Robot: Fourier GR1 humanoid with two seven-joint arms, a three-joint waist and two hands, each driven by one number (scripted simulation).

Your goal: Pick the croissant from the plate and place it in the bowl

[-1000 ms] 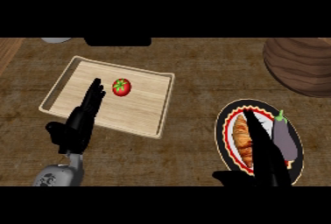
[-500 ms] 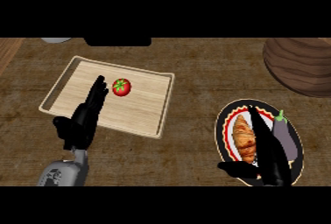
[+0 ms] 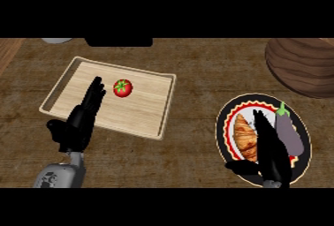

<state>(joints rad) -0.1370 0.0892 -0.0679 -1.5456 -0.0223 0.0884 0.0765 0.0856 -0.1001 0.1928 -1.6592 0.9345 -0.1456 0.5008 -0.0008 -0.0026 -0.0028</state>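
Wooden counter (image 3: pixel 195 62) seen from above, bearing one tray, one plate and one bowl. One golden croissant (image 3: pixel 244 137) lies on the left side of the black, red-rimmed plate (image 3: pixel 233 112) at lower right, and one purple eggplant (image 3: pixel 289 130) lies on its right side. The right hand (image 3: pixel 271 152) is over the plate between them, fingers straight, holding nothing. It hides the plate's middle, and whether it touches the croissant is unclear. The dark wooden bowl (image 3: pixel 303 66), upper right, is cut off. One red tomato (image 3: pixel 122 87) sits on the pale tray (image 3: pixel 143 110). The left hand (image 3: pixel 81 121) is open beside it, empty. Two cut-off shapes at the top edge, one grey (image 3: pixel 57 40) and one black (image 3: pixel 119 42), are unidentifiable.
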